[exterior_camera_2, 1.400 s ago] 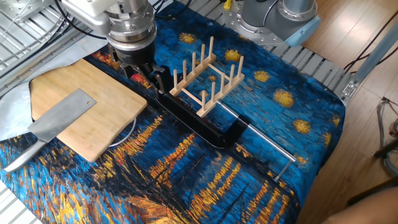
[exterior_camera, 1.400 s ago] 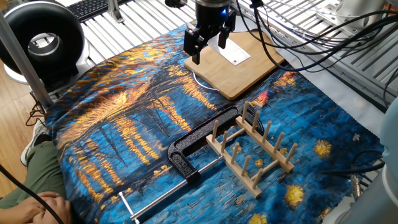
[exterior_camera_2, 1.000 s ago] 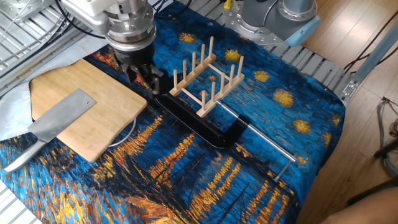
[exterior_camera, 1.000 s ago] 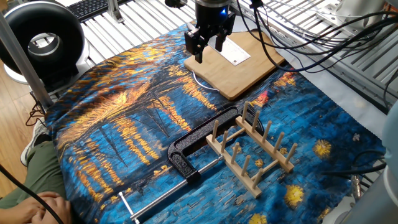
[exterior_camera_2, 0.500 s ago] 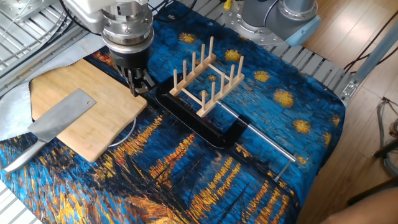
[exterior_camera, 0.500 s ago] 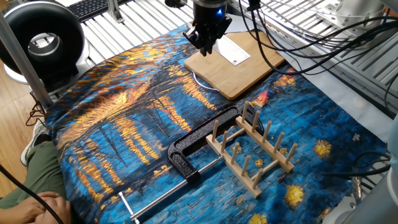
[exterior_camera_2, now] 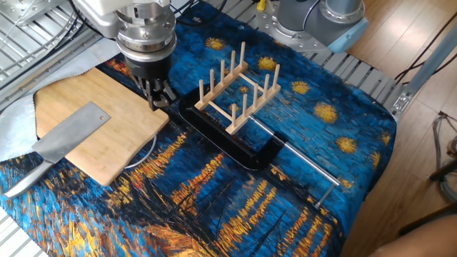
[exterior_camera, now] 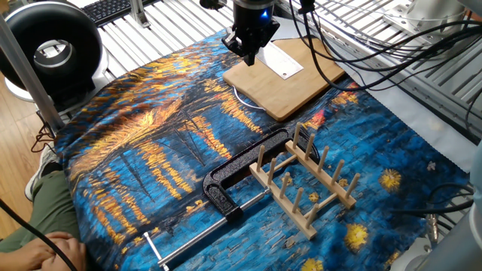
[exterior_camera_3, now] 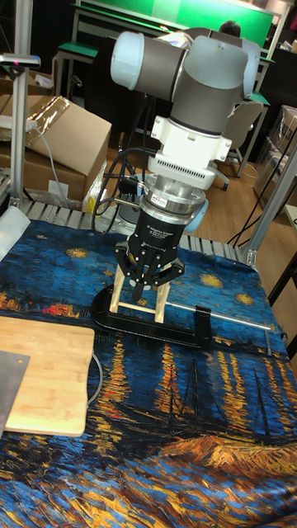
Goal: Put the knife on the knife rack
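The knife (exterior_camera_2: pixel 71 132) lies flat on the bamboo cutting board (exterior_camera_2: pixel 118 153), its handle hanging off the left end; its pale blade (exterior_camera: pixel 285 62) is partly hidden behind my arm, and only a corner shows in the tall view (exterior_camera_3: pixel 10 381). The knife rack (exterior_camera: pixel 305 184) (exterior_camera_2: pixel 235 89) stands empty on the blue cloth, beside a black clamp. My gripper (exterior_camera_2: pixel 158 98) (exterior_camera: pixel 251 56) (exterior_camera_3: pixel 152 289) hangs over the board's corner nearest the rack, to the right of the blade. Its fingers are pressed together with nothing between them.
The black clamp (exterior_camera: pixel 233 181) with its steel rod (exterior_camera_2: pixel 303 160) lies against the rack. A black round fan (exterior_camera: pixel 49 45) stands at the cloth's far-left corner. A person's hand (exterior_camera: pixel 38 252) rests at the lower left. Cables (exterior_camera: pixel 354 53) trail behind the board.
The gripper's fingers were apart 1.4 s ago and have come together. It turned and shifted slightly over the board's corner. In the last half second nothing moved.
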### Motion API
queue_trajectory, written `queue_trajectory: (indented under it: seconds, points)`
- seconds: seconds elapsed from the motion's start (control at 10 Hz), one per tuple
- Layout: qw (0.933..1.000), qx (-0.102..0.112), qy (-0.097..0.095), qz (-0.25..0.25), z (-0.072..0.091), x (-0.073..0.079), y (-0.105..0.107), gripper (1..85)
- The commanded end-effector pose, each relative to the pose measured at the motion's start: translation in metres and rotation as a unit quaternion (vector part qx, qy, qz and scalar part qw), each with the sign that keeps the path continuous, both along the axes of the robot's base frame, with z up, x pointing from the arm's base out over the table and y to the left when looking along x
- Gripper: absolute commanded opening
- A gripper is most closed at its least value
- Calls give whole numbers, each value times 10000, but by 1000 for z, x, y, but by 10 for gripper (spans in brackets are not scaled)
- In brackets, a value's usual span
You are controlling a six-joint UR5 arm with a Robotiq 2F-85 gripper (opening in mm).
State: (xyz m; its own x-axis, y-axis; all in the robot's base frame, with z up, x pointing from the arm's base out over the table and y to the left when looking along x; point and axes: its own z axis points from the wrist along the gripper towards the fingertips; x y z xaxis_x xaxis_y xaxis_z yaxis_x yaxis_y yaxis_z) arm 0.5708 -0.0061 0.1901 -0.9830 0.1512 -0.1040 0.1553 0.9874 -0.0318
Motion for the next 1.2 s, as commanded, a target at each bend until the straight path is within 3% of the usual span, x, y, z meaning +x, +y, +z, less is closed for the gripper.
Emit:
queue_trajectory:
  seconds: [0.0, 0.6, 1.1]
  points:
    - [10000, 55, -15, -36, 1, 1, 3, 10]
    - [9997, 209, -94, -110, -2, 2, 6, 10]
    - [9998, 123, -122, -16, -2, 3, 2, 10]
